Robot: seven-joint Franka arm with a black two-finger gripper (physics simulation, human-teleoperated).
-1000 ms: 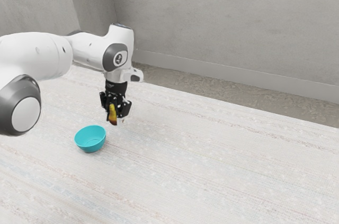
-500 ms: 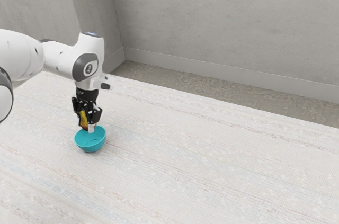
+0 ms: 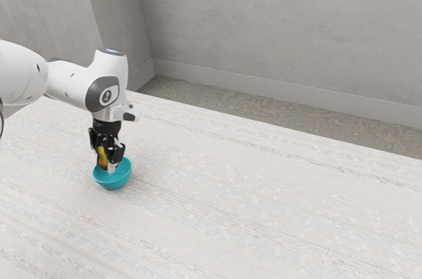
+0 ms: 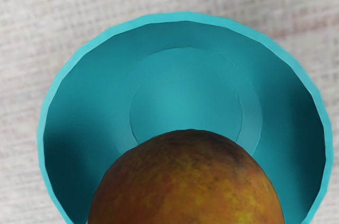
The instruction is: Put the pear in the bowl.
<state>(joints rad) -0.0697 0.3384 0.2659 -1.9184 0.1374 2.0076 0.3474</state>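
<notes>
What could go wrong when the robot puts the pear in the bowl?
The pear looks closer to one side of the bowl than its middle, so it might bump the rim. The gripper is down at the bowl too, so it could nudge the bowl across the table.

Black two-finger gripper [image 3: 106, 165] with pear [image 3: 102, 157], over teal bowl [image 3: 113, 185].
Pear yellow and brown, held between the fingers; bowl upright on a pale, faintly striped tabletop [image 3: 264, 193]; white arm [image 3: 110, 62], dark-trimmed, entering from the exterior view's left; grey wall [image 3: 264, 22] and skirting [image 3: 264, 88] behind.
</notes>
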